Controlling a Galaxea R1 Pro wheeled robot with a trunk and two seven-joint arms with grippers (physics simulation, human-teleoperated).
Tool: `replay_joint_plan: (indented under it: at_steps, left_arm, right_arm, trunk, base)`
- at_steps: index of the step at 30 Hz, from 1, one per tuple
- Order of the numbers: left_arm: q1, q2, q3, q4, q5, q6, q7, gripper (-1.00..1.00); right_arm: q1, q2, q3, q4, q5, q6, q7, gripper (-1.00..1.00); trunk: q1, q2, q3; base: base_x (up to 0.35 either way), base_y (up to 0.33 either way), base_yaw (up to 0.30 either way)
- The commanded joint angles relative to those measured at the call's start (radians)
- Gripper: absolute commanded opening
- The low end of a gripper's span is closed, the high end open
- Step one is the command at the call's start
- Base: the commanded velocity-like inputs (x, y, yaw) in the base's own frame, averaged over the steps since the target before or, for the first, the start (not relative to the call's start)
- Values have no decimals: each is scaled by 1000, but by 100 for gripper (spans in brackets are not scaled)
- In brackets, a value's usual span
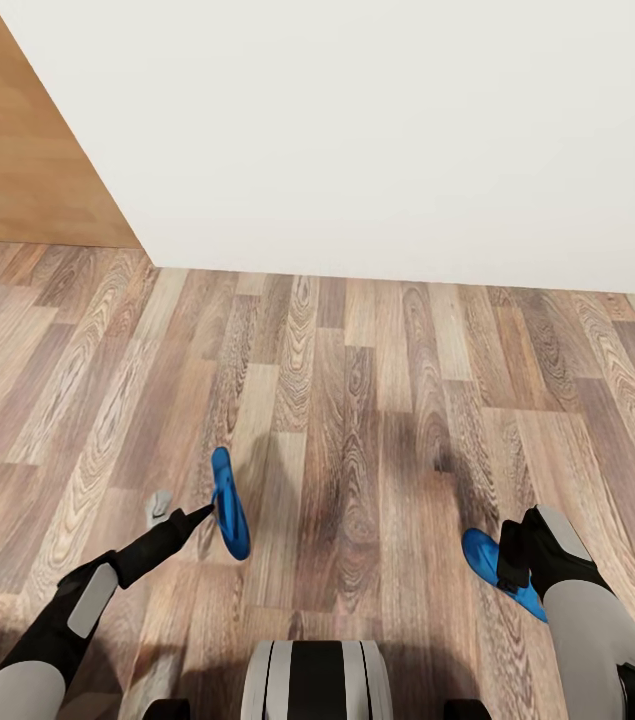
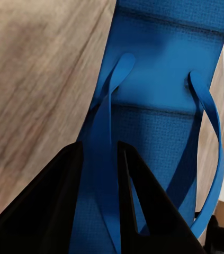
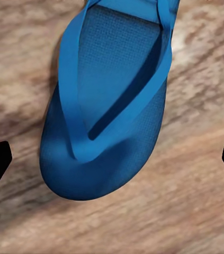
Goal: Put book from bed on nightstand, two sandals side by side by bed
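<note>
Your left gripper (image 2: 98,203) was pinching one strap of the first blue flip-flop (image 1: 228,503), which hung on edge at lower left of the head frame, probably so you could carry it. Your right gripper (image 1: 513,556) had its fingers spread wide around the second flip-flop (image 3: 109,106), which lay flat on the plank floor (image 1: 357,380) at lower right, apparently lined up to grasp.

One bright blue thin flat rubber flip-flop (image 1: 228,503) hangs on edge above the brown wood-plank floor (image 1: 357,380), pinched by one strap in the left pincer (image 2: 113,174). The second blue flip-flop (image 3: 109,100) lies flat on the floor, straps up, well apart from the first, under the spread right pincer (image 1: 513,560).
</note>
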Motion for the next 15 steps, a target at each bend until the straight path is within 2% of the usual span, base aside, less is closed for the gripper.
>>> replay_joint_plan:
  at_steps: [1,15]
  left_arm:
    - [0,-2,2,0,3,5,3,-100]
    - [0,-5,1,0,3,5,3,-100]
  right_arm:
    - [0,0,0,-1,-10,-10,-1,100]
    - [0,0,0,-1,-10,-10,-1,100]
  trunk:
    - [0,0,-1]
    - [0,0,-4]
  base:
    - [0,0,0]
    - [0,0,0]
